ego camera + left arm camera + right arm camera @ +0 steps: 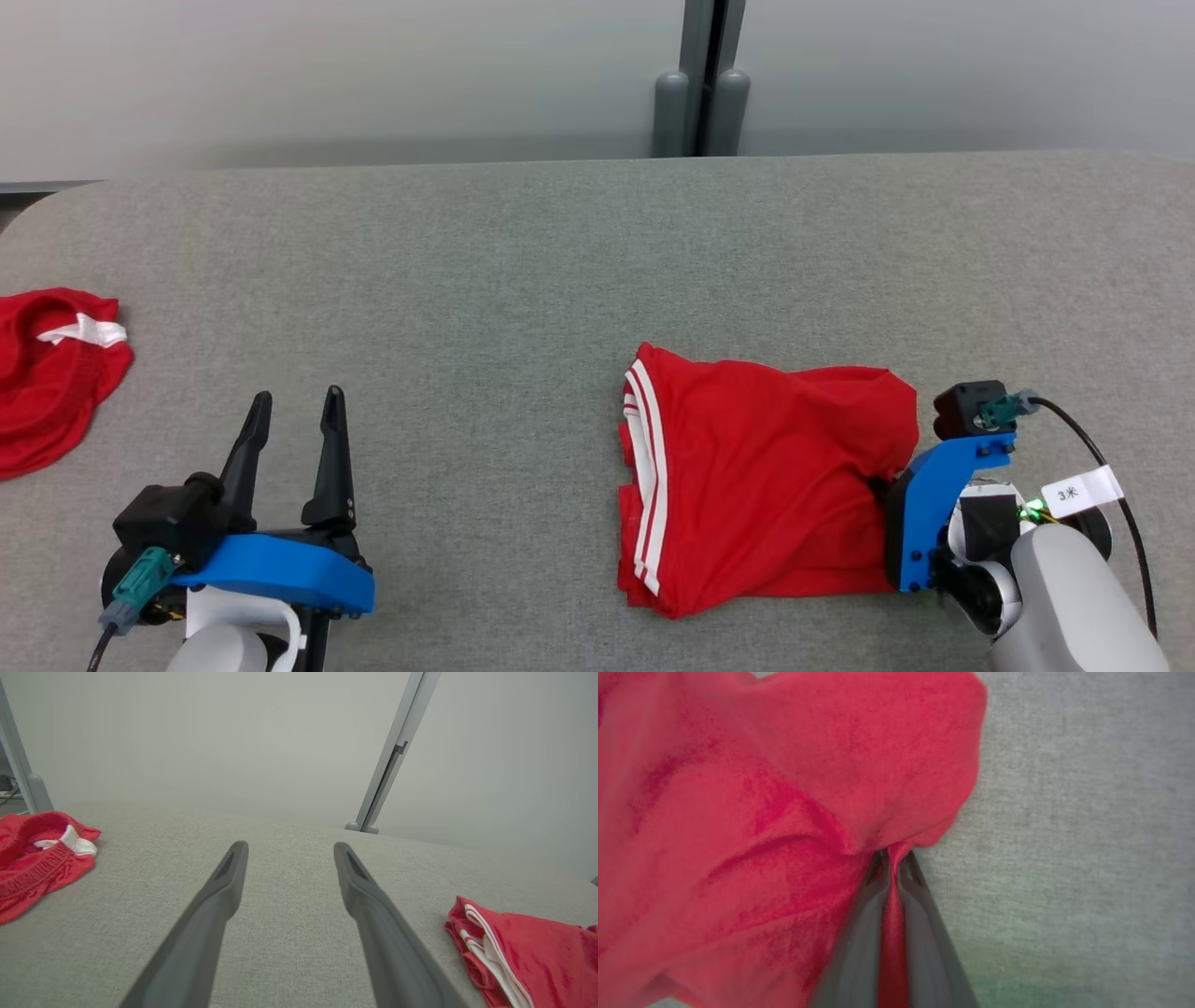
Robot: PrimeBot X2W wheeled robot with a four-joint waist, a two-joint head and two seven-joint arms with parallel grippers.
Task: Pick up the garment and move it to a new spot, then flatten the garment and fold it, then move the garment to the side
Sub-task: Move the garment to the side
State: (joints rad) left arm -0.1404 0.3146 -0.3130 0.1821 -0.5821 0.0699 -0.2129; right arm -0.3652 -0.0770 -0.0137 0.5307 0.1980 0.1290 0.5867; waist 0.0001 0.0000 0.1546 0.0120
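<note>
1. My right gripper [891, 856] is clamped tight on a thin pinch of the red jersey garment with white side stripes [756, 485], at the right-hand edge of the cloth; red fabric is squeezed between the two dark fingers
2. My left gripper [297, 397] has its jaws spread wide and holds nothing, hovering over the grey felt-covered tabletop [560, 261] near the front-left corner
3. The garment lies in a folded bundle right of centre, close to the tabletop's front edge, striped side toward the middle
4. Main risk, as I judge it: the pinch looks like it takes only a fold of the upper layers, so a lift or pull could peel the stack open and undo the fold
5. The bite is shallow and at the very edge; a quick move could let the cloth slip out
6. Dragging rather than lifting may ruck the lower layers on the rough felt, or carry the bundle over the near front edge
7. A second crumpled red garment with a white band [51, 373] sits at the left edge; sending mine there could tangle the two
8. Writing: a white paper tag [1080, 492] on the right wrist cable reads "3米"; I see no brand on the cloth
</note>
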